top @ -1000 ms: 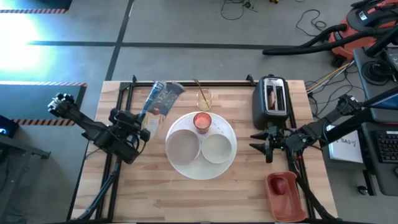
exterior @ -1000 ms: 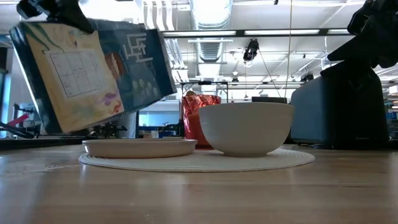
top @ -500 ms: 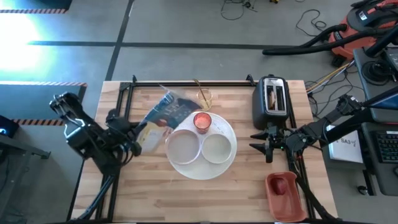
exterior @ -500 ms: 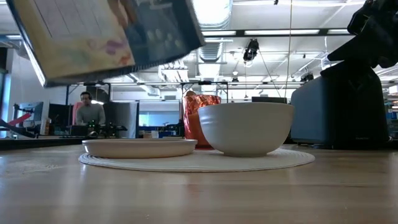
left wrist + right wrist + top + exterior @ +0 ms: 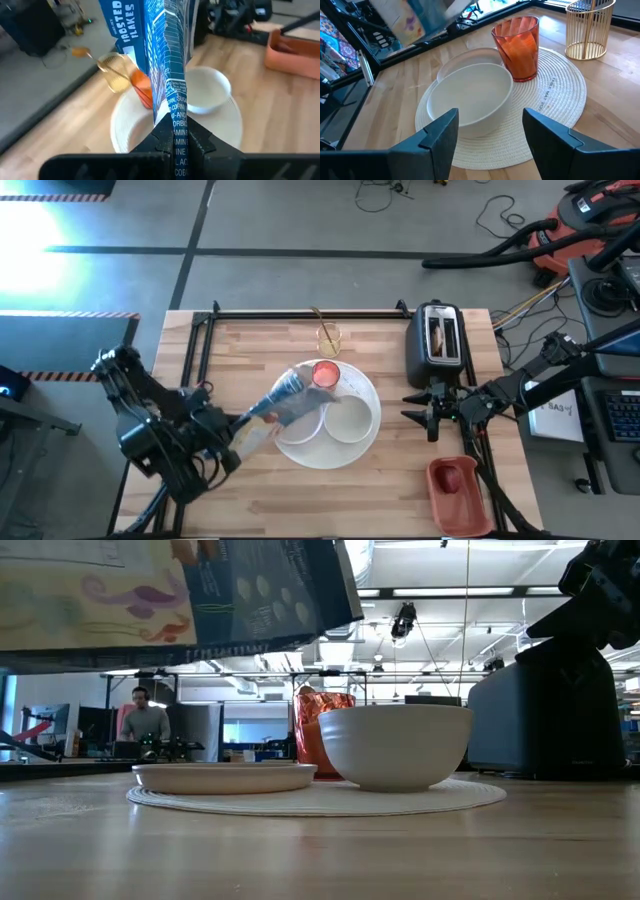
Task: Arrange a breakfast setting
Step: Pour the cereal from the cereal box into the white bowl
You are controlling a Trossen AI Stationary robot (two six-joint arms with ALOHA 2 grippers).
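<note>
L gripper [image 5: 175, 142] is clamped on the bottom edge of a blue cereal box [image 5: 275, 408], marked Frosted Flakes in the wrist view. The box tips fwd from the fingers, held in the air, its far end over the far-left part of the placemat [image 5: 363, 392]. In the low view the box [image 5: 180, 590] hangs above the plate [image 5: 225, 776], not touching it.

Just ahead of the L gripper, under the box: shallow white plate [image 5: 300, 425] w/ white bowl [image 5: 348, 418] touching it on the right side, both on the round woven mat. Red cup [image 5: 325, 374] sits on the mat past them, by the box's far end. Beyond the cup, off the mat, a gold wire holder [image 5: 329, 338] w/ a spoon [image 5: 95, 59] sticking out.

R gripper [image 5: 432, 412] hovers to the right of the mat, fingers [image 5: 440, 132] apart, nothing between them, pointing at the bowl [image 5: 470, 97]. Black toaster [image 5: 439, 340] w/ toast [image 5: 438, 333] in its slot stands just beside the R gripper, on the far side. Red tray [image 5: 458, 492] w/ a small red fruit [image 5: 452, 478] sits on its near side, at the table [image 5: 380, 500] edge.

A person [image 5: 146, 722] sits far back in the room.
</note>
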